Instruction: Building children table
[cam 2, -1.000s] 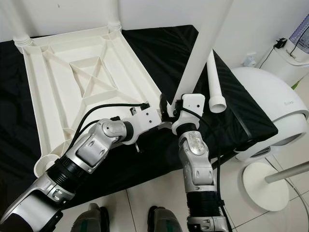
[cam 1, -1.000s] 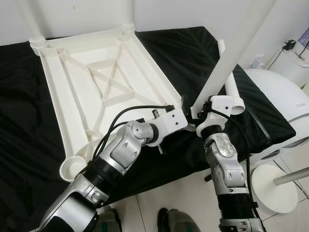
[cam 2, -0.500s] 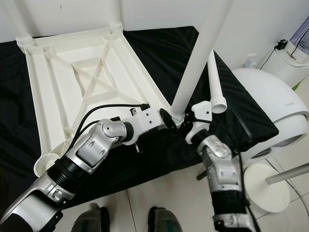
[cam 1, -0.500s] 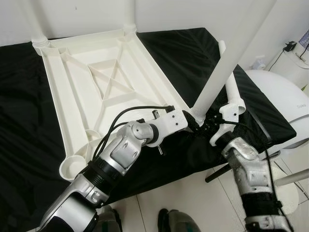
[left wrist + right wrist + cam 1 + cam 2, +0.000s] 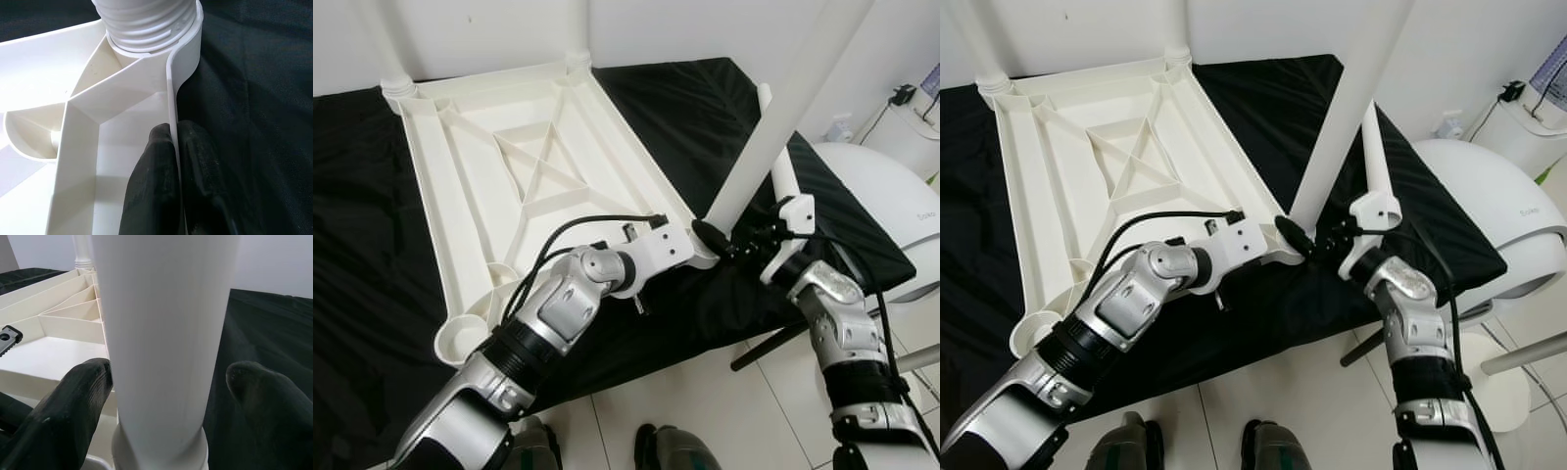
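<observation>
From my head I see the upturned tabletop on black cloth, my left wrist shows my left gripper pinching its rim, and my right wrist shows my right gripper spread around the socketed leg.

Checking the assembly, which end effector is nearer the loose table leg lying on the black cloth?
Right end effector, just beside the loose leg; left end effector pinches the tabletop rim farther off.
</observation>
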`<state>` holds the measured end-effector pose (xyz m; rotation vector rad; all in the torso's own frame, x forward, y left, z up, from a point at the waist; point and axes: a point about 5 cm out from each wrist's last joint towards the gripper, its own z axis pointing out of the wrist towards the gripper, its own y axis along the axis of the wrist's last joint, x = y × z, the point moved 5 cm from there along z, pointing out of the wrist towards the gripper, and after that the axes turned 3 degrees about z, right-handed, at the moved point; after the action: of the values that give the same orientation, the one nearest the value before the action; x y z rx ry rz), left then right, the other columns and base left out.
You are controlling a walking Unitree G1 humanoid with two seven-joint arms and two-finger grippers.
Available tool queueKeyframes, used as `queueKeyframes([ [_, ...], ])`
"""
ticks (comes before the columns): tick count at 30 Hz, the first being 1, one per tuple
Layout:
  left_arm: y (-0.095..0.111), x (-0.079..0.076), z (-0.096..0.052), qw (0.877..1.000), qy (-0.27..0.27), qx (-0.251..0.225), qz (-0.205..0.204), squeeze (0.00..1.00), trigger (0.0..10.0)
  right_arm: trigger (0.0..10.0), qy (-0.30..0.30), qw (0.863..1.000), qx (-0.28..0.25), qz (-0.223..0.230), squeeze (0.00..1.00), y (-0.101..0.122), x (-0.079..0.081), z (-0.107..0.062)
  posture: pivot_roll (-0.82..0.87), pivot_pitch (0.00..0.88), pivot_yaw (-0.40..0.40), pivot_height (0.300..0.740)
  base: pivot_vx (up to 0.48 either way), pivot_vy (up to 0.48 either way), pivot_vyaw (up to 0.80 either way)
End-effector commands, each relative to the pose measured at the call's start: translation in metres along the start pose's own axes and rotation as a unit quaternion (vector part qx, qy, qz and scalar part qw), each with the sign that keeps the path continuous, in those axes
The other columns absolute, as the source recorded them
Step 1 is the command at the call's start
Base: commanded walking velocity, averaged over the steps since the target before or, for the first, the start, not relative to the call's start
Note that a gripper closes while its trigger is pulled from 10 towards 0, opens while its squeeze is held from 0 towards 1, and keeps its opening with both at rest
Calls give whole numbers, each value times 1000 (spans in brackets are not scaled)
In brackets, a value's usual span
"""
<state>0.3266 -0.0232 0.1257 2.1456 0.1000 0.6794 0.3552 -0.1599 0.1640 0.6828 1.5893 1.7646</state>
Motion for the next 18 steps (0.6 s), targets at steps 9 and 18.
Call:
queueKeyframes([
  [9, -11, 0, 1, 1000, 2, 26, 1, 0, 10000, 0, 26, 999, 24, -2, 0, -15, 3, 5, -24, 85, -30, 740, 0, 0, 0],
  [18, -11, -2, 0, 1000, 0, 27, -1, 0, 10000, 4118, 18, 999, 39, 1, 0, -27, 3, 2, -26, 93, -31, 740, 0, 0, 0],
])
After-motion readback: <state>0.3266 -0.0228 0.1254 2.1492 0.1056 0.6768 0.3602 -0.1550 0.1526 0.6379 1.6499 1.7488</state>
